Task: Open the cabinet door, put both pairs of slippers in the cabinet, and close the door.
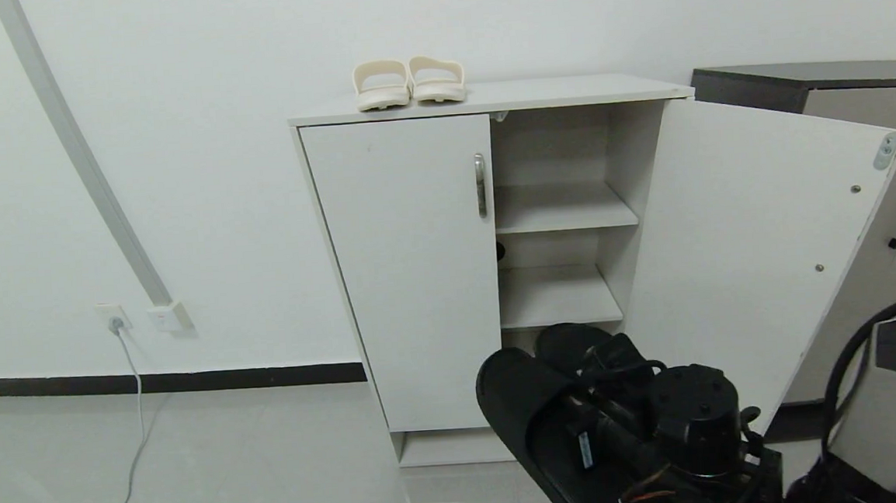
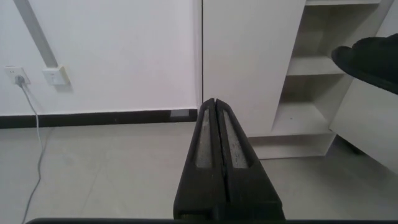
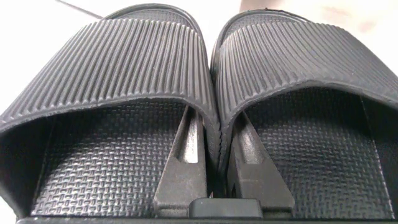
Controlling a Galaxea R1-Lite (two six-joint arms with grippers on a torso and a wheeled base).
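Right claw (image 3: 214, 165) clamped the black slippers (image 1: 527, 402) by their touching inner straps, before the open cabinet (image 1: 554, 210). Judged light, soft, ribbed for grip. Beige slippers (image 1: 409, 83) sat near the cabinet top's back edge. Left claw (image 2: 216, 143) closed, empty.

Head camera looks down on the cabinet (image 1: 402, 270); left wrist shares it from low; right wrist hugs black slippers (image 3: 155, 81)
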